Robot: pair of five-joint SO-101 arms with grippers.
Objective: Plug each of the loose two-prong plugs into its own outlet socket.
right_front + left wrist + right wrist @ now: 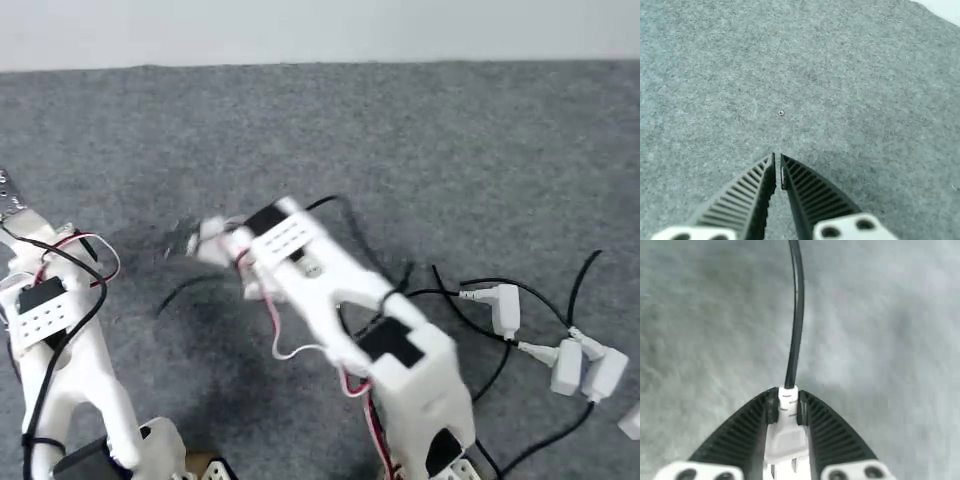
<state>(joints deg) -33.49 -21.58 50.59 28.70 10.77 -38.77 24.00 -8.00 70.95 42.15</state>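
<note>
My right gripper (pixel 786 392) is shut on a white two-prong plug (pixel 786 437), whose black cable (pixel 797 315) runs away over the grey carpet. In the high view the right gripper (pixel 207 240) is held out over the middle of the mat with that plug. My left gripper (pixel 777 157) is shut with nothing in it, above bare carpet. At the right of the mat lie other white plug and socket pieces on black cables: one angled piece (pixel 503 305) and two side by side (pixel 565 368) (pixel 605 375).
Black cables (pixel 450 295) loop over the carpet between the right arm and the white pieces. Another white piece (pixel 630 420) lies at the right edge. A tiny metal speck (pixel 781 113) lies on the carpet ahead of the left gripper.
</note>
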